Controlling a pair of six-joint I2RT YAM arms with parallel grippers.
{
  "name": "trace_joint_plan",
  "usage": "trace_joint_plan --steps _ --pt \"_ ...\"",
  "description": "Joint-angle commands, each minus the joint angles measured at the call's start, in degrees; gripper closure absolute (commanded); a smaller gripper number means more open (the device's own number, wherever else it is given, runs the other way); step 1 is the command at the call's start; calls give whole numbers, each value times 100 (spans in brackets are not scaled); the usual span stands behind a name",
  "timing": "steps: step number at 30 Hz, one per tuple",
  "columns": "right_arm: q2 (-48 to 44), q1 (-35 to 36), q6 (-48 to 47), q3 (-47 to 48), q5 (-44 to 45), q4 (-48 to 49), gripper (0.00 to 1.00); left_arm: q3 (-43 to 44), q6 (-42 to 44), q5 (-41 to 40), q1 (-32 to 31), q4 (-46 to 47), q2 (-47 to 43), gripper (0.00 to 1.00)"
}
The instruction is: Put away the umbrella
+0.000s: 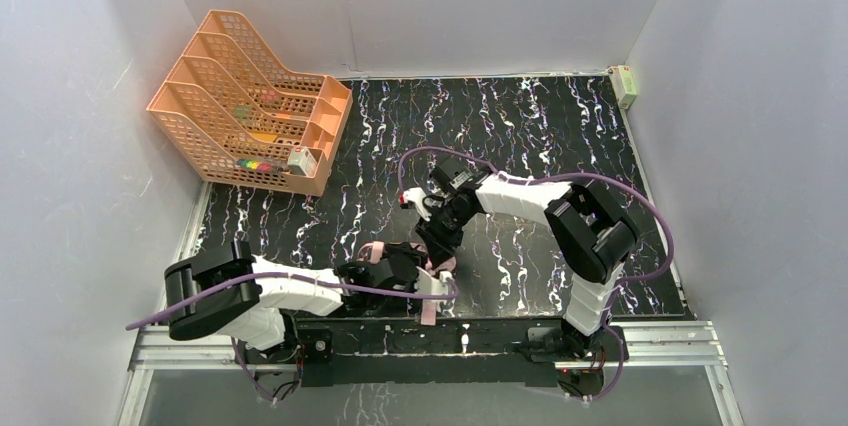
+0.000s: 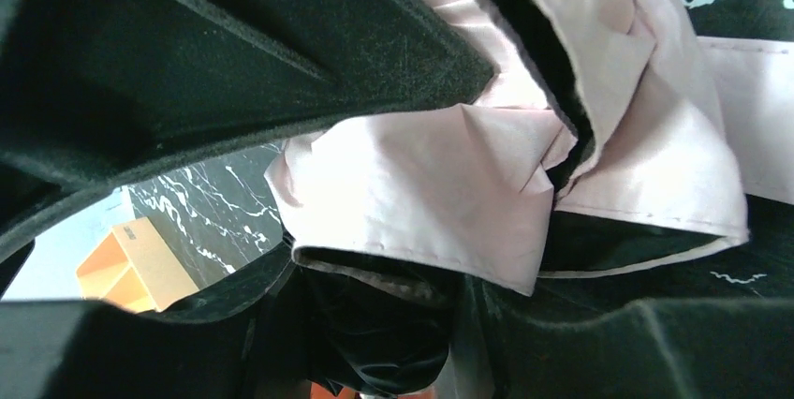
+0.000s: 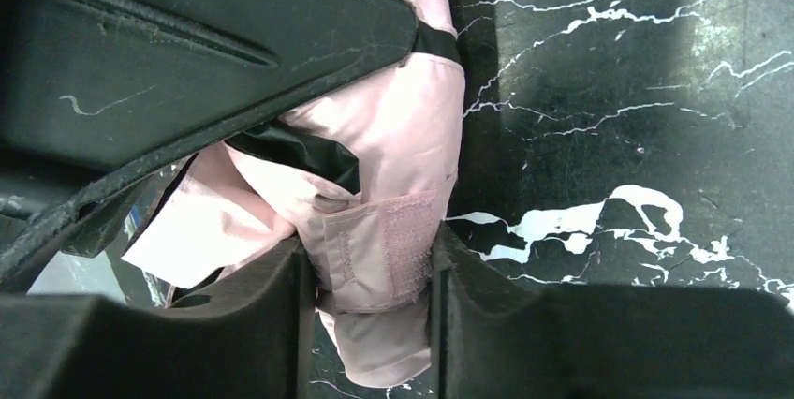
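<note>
Left wrist view: the left fingers (image 2: 281, 43) clamp the bunched umbrella (image 2: 421, 184), its black fabric filling the gap between them. Right wrist view: the right fingers (image 3: 187, 62) close around its hook-and-loop strap (image 3: 393, 249), approaching from the far side. Both arms meet at the bundle, so its long axis cannot be read. It lies by the near edge of the desk (image 1: 520, 126), between the bases. Bare marbled surface stretches beyond, with the orange rack (image 1: 250, 106) well apart at far left.

Low, the left arm (image 1: 290, 291) stretches rightward; left gripper (image 1: 420, 281) clamps the umbrella (image 2: 421, 184). Opposite, the right arm (image 1: 540, 201) folds back leftward, wrist tipped down; right gripper (image 1: 440, 251) pinches the same fabric just beside.
</note>
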Motion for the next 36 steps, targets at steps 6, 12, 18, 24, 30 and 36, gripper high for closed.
trace_joint_plan --steps 6,12,18,24,30,36 --pt "-29 150 66 -413 1848 406 83 173 -1518 -92 -14 -459 -694 51" --pt "-394 170 258 -778 2479 1030 88 242 -2459 673 -14 -974 -1778 29" --pt "-461 196 215 -926 3196 1318 88 220 -3138 1338 -14 -1634 -3166 28" --pt "-664 540 -368 -1471 3813 2071 91 291 -4191 -64 56 -1915 -4429 20" --pt "-1034 841 -1401 -2272 3848 2932 91 533 -5005 -1049 479 -1656 -5382 11" --pt "-1449 1120 -2211 -2655 3644 2927 92 1068 -5166 -1390 841 -2145 -4979 9"
